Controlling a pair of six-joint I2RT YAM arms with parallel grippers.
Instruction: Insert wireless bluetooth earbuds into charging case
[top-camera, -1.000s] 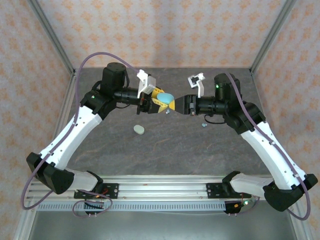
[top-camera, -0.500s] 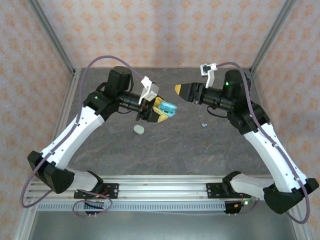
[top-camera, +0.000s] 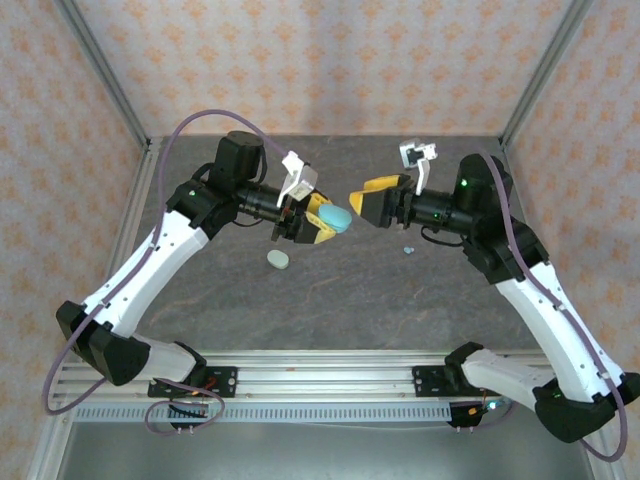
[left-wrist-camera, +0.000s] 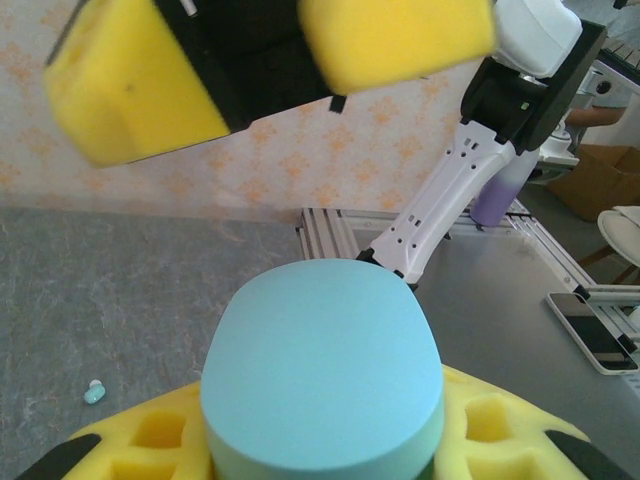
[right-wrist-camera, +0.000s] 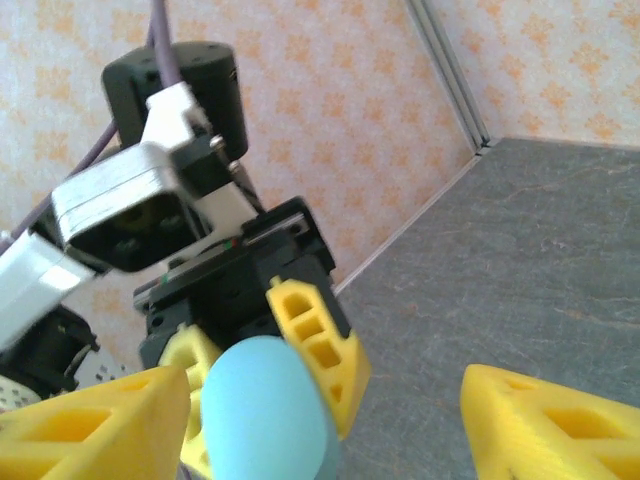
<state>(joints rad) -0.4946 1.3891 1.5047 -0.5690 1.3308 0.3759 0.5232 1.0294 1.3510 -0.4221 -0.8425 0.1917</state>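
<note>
Earbud (top-camera: 408, 249), a tiny teal thing, lying loose on the table (top-camera: 330, 295), below the right gripper (top-camera: 358, 200) and back from its fingertips, under the wrist end; well apart from the left gripper (top-camera: 322, 221) (from the left wrist, just a small speck on the grey surface, low and off to one side of that gripper's jaws). Left jaws closed narrow on the blue case (top-camera: 336, 217), a smooth oval with its lid shut, gripped at one end between two yellow fingers, the rest sticking out past the fingertips toward the right gripper. Held up off the table, about level with the right jaws. Right jaws spread wide, nothing gripped between them, yellow fingers pointing at the free end of the blue case. From the right wrist, rounded end of the blue case sitting in the gap between the two spread fingers, nearer one of them; touching or just short of it, cannot tell. From the left wrist, the two right fingers blurred, just above and beyond the lid. Also on the table, a mint case (top-camera: 278, 259), pale and oval, lying flat below the left jaws and to their near side, apart from both grippers.
</note>
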